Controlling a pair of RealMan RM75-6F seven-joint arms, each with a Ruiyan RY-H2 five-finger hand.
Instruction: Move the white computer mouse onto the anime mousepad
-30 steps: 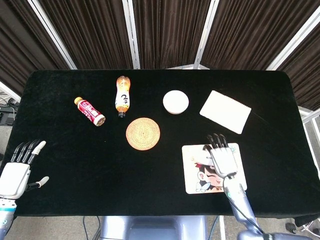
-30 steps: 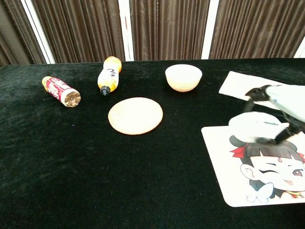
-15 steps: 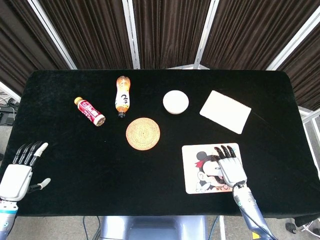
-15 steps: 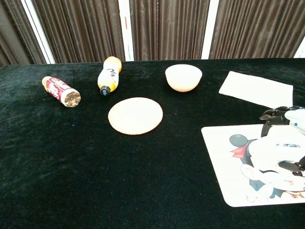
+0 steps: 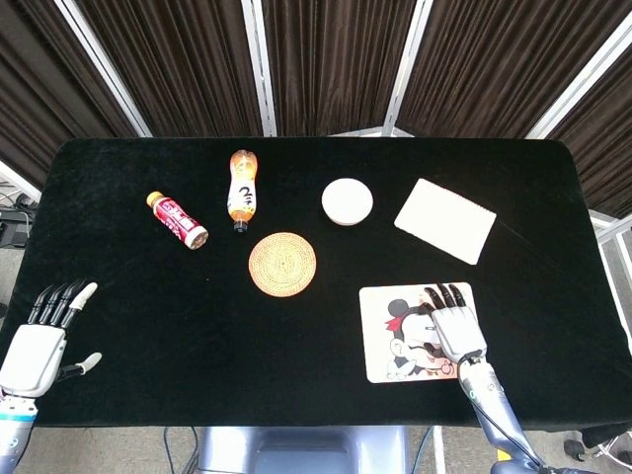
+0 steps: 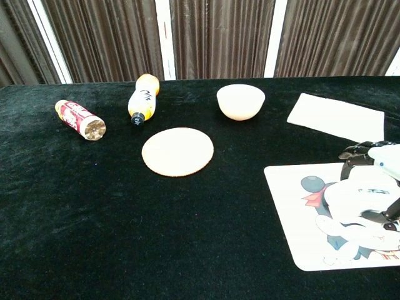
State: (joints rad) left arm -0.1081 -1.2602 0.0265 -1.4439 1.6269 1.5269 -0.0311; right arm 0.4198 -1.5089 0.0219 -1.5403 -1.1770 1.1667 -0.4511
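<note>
White mouse set down on mousepad, hand not yet off

Right hand (image 6: 374, 187) lies over the white computer mouse (image 6: 356, 199), fingers draped on it and seemingly holding. Mouse, smooth and rounded, rests on the anime mousepad (image 5: 390, 331) at near right of the table (image 5: 148, 316). Judged step: placement. Next move calls for opening fingers and lifting clear without dragging. Left hand (image 5: 38, 341) hangs idle, fingers apart, near left.

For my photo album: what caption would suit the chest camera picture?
Robot's right hand rests over a white mouse on the anime mousepad.
</note>
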